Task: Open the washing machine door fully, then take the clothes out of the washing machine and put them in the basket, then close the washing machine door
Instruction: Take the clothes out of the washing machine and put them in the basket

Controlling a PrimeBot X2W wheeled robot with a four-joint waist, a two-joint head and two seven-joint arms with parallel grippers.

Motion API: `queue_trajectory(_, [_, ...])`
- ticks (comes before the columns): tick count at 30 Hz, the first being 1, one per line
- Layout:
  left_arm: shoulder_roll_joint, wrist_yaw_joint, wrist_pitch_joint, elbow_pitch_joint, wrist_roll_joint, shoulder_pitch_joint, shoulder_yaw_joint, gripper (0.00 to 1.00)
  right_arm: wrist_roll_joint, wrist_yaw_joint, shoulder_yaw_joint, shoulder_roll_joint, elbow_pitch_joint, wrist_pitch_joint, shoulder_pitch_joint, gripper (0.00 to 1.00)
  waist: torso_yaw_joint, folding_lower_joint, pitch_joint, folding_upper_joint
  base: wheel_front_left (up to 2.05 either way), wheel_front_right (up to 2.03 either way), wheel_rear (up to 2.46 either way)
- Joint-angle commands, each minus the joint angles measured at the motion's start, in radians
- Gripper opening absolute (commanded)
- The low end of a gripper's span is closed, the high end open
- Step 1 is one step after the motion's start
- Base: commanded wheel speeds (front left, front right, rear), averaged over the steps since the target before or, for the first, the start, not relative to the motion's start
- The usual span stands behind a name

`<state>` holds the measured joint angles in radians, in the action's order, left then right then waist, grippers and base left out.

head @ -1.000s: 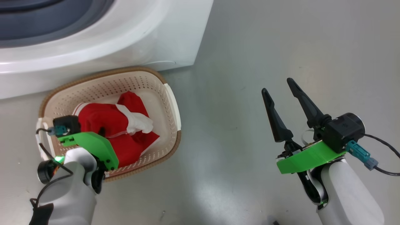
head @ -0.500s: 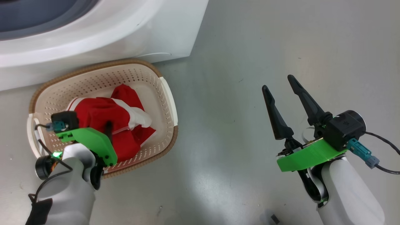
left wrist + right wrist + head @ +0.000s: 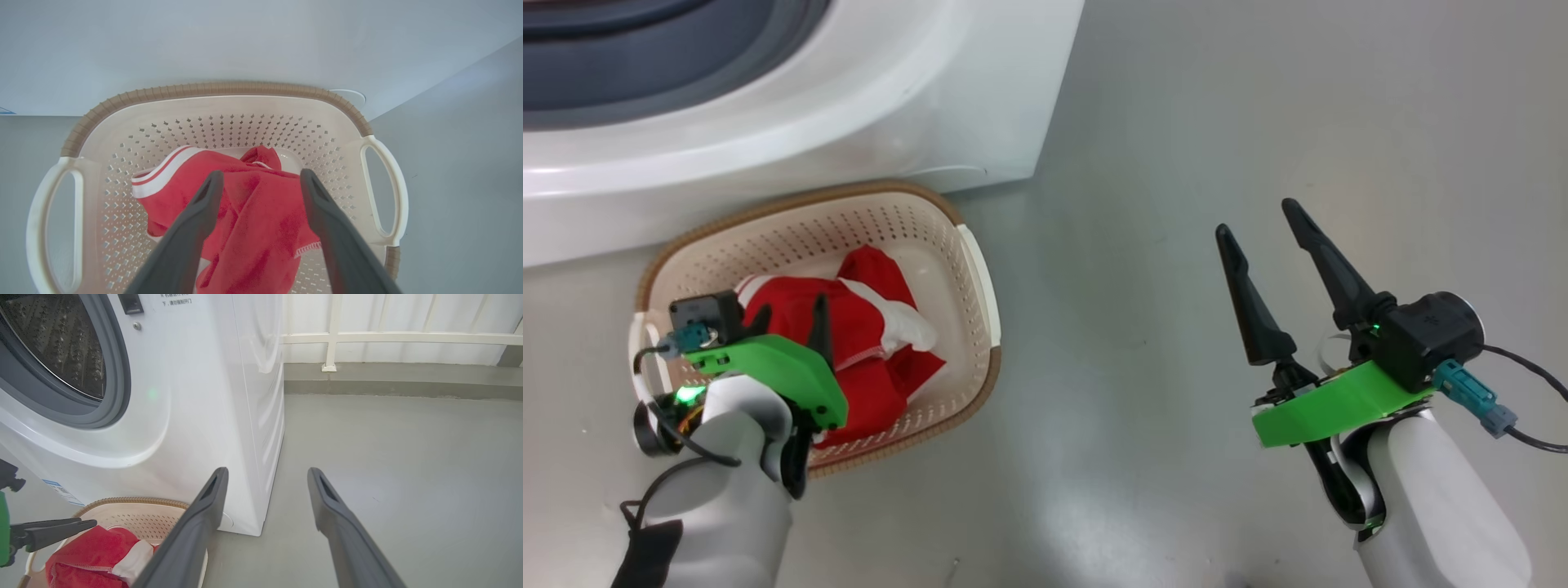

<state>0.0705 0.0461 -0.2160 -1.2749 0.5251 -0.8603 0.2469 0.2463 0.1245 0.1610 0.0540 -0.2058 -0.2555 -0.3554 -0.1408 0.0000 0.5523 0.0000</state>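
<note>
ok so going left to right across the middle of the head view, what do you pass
basket → clothes lying inside it → bare floor → right gripper, open

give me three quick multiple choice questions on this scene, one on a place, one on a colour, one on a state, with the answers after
1. Where do the bright red fabric clothes with white trim lie?
A. in the steel drum
B. in the cream-white perforated plastic basket
C. on the grey floor

2. What colour is that basket's woven-look rim?
A. brown
B. blue
C. black

3. What state is the left gripper in?
A. shut on the clothes
B. open over the clothes
C. shut on a basket handle

Answers:
1 B: the red cloth is heaped inside the perforated walls.
2 A: a brown ribbed band runs along the basket's top edge.
3 B: the left wrist view shows its two dark fingers spread well apart, clamping nothing.
</note>
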Motion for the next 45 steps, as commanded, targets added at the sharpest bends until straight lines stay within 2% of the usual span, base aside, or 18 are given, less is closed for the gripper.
queue_trajectory(1, [0.021, 0.008, -0.024, 0.03, -0.004, 0.033, -0.016, 1.0, 0.007, 0.006, 0.009, -0.004, 0.017, -0.006, 0.015, 1.0, 0.012, 0.0, -0.027, 0.0, 0.0, 0.0, 0.0])
queue_trajectory(5, [0.02, -0.001, -0.044, 0.129, -0.015, 0.072, -0.024, 1.0, 0.001, 0.006, -0.01, -0.004, 0.011, -0.006, 0.027, 1.0, 0.027, 0.0, -0.068, 0.0, 0.0, 0.0, 0.0])
queue_trajectory(15, [0.008, -0.054, -0.046, 0.653, -0.104, 0.323, -0.106, 1.0, -0.029, 0.006, -0.041, -0.004, -0.017, -0.006, 0.05, 1.0, 0.063, 0.0, -0.191, 0.0, 0.0, 0.0, 0.0])
queue_trajectory(23, [0.001, -0.09, -0.046, 0.923, -0.17, 0.49, -0.131, 1.0, -0.035, 0.006, -0.042, -0.004, -0.04, -0.006, 0.07, 1.0, 0.077, 0.0, -0.289, 0.0, 0.0, 0.0, 0.0])
queue_trajectory(36, [0.015, -0.132, -0.046, 1.201, -0.245, 0.686, -0.191, 1.0, -0.04, 0.006, -0.06, -0.004, -0.07, -0.006, 0.117, 1.0, 0.081, 0.0, -0.436, 0.0, 0.0, 0.0, 0.0])
queue_trajectory(45, [0.033, -0.149, -0.036, 1.242, -0.244, 0.814, -0.215, 1.0, -0.038, 0.006, -0.06, -0.004, -0.064, -0.006, 0.173, 1.0, 0.077, 0.0, -0.53, 0.0, 0.0, 0.0, 0.0])
